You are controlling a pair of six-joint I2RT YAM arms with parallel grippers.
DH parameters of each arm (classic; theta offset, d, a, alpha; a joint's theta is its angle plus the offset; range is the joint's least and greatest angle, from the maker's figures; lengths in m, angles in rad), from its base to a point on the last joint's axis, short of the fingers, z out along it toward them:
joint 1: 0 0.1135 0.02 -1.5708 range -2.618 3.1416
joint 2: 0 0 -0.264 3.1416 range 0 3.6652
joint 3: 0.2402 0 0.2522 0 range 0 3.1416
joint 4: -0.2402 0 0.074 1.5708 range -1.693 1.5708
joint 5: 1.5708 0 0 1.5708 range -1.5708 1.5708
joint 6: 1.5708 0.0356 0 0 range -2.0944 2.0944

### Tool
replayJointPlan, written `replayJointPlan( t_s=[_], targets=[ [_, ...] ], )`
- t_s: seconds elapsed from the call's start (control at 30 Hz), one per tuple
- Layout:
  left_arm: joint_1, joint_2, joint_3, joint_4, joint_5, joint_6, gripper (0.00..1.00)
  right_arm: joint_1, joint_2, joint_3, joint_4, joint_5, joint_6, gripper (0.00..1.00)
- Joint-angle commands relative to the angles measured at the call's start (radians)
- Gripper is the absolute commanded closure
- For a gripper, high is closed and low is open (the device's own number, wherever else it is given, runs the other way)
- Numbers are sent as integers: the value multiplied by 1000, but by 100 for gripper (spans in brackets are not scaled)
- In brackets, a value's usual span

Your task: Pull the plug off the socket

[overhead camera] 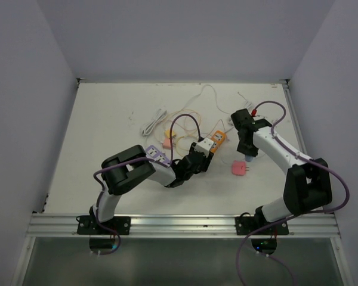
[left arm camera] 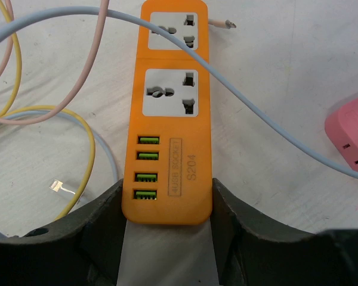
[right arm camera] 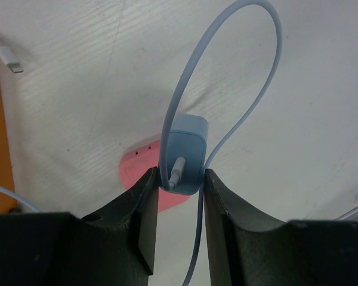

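Observation:
The orange socket strip [left arm camera: 170, 119] lies flat on the table, and both its wall sockets and its green USB ports are empty. My left gripper [left arm camera: 167, 205] is shut on the strip's near end, one finger on each long side. The plug [right arm camera: 185, 152] is a light blue charger block with a blue cable [right arm camera: 238, 71] looping out of it. My right gripper [right arm camera: 178, 179] is shut on the plug, holding it above the table and apart from the strip [overhead camera: 218, 139]. From above, the right gripper [overhead camera: 249, 158] hangs to the right of the left gripper [overhead camera: 204, 149].
A pink plug [overhead camera: 241, 168] lies on the table right under the held plug. Yellow, pink and blue cables [left arm camera: 77, 128] curl left of the strip and one blue cable crosses over it. A white coiled cable [overhead camera: 154, 122] and a pink adaptor [overhead camera: 169, 143] sit further left.

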Motion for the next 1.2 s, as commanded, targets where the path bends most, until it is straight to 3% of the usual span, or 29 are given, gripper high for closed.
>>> replayJointPlan(
  t_s=[0.0, 0.1, 0.2, 0.23, 0.5, 0.7, 0.87, 0.93, 1.17],
  targets=[
    [13, 0, -38, -151, -40, -54, 100, -21, 44, -8, 9, 50, -17, 100],
    [13, 0, -36, -155, -34, -60, 100, -23, 76, -13, 32, 24, -23, 93],
    [13, -5, -34, -161, -32, -69, 95, -23, 90, -8, 45, 12, -26, 70],
    [13, -8, -34, -164, -32, -71, 94, -23, 95, -3, 46, 10, -26, 56],
    [13, -53, -38, -189, -43, -81, 81, -23, 48, 35, 42, -45, -44, 18],
    [13, -105, -36, -221, -66, -83, 64, -23, -66, 58, 40, -83, -72, 2],
    [13, -181, -27, -291, -78, -107, 36, -21, -201, 115, 25, -103, -124, 1],
    [13, -221, -18, -325, -75, -112, 32, -23, -244, 142, 19, -90, -144, 1],
    [13, -408, 15, -492, -72, -141, 0, -23, -414, 250, -15, -15, -250, 1]
  ],
)
